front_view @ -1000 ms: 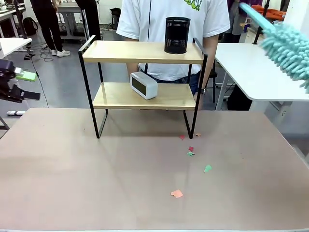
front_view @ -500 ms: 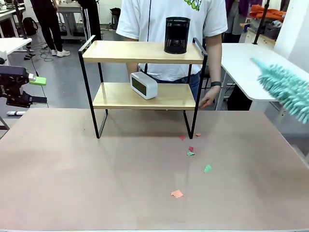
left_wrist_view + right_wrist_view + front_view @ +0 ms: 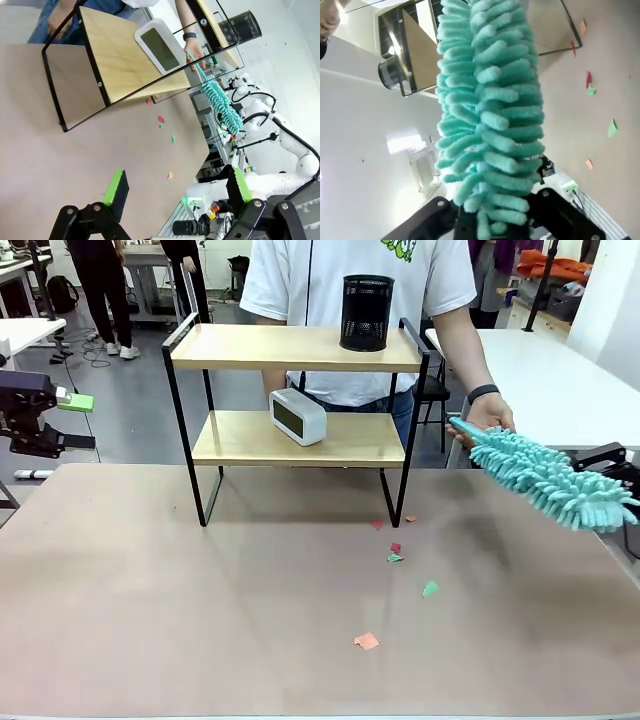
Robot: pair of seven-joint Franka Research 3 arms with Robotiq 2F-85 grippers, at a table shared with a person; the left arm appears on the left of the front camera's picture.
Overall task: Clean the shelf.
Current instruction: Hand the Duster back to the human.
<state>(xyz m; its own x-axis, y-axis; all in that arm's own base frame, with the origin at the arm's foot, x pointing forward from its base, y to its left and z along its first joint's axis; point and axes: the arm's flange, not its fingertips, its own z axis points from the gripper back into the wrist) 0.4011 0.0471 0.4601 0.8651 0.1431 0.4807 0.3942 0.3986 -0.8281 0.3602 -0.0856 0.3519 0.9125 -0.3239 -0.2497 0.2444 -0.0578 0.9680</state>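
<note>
The shelf (image 3: 290, 348) stands at the table's far middle, a black mesh cup (image 3: 367, 312) on its top board and a white clock (image 3: 297, 416) on the lower one. At the right edge my right gripper (image 3: 604, 464) is shut on the fluffy end of a teal duster (image 3: 545, 478). The person's hand (image 3: 487, 416) is open at the duster's handle end. In the right wrist view the duster (image 3: 490, 115) rises from between the fingers of the right gripper (image 3: 495, 220), with the shelf (image 3: 417, 50) behind it. My left gripper (image 3: 58, 405) hangs open at the far left, well away from the shelf (image 3: 125, 65).
Small paper scraps (image 3: 366, 641) lie on the brown table in front of the shelf's right leg, some green (image 3: 430, 589), some red (image 3: 395, 549). A white table (image 3: 545, 370) stands at the back right. The person stands right behind the shelf.
The duster has swung down from high at the right to just above the table's right edge. The person's hand has reached over and is open at its handle. The left gripper has barely shifted.
</note>
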